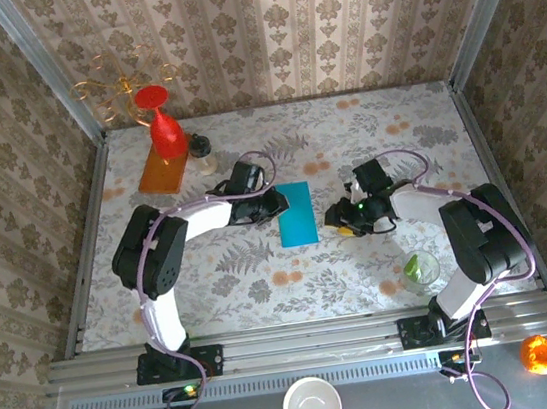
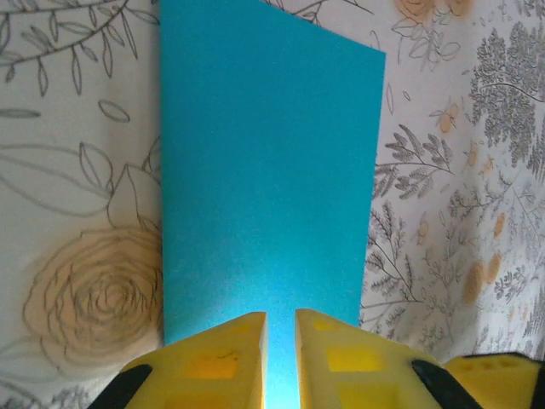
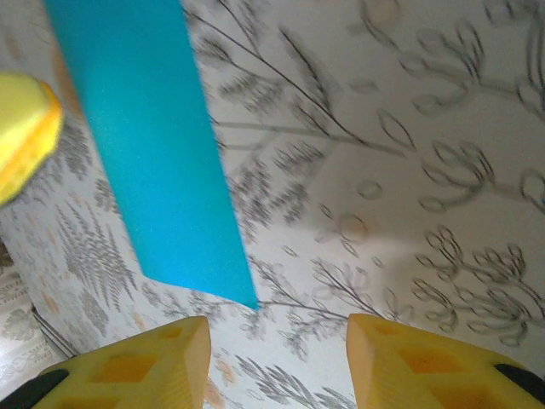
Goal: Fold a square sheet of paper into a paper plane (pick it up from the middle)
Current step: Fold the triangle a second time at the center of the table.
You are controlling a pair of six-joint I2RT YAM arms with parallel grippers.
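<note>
Enclosure: patterned wallpaper on the walls; bench (image 1: 427, 144) under a floral cloth, both arms reaching to its middle.
Square sheet of paper (image 1: 296, 213): flat at mid-bench between the arms; it shows as a narrow rectangle, so we judge it doubled along a centre crease.
Left end effector (image 1: 275, 202): at the sheet's left edge; in its wrist view the fingers (image 2: 213, 366) stand a narrow slit apart with teal in the slit; that gap looks wider than thin paper, so we judge nothing gripped; the low stance suits pressing a fold.
Right end effector (image 1: 341, 218): just beside the sheet's right edge, apart from it; fingers (image 3: 145, 366) spread wide over bare cloth; it holds nothing; it seems placed to leave the sheet unobstructed.
Stage: an early fold, in our judgement; no dart shape yet.
Bystanders: red vase (image 1: 163, 128) on the orange board (image 1: 160, 171), far left, well apart from the work.
Risk: the loose sheet may slide when next touched.
</note>
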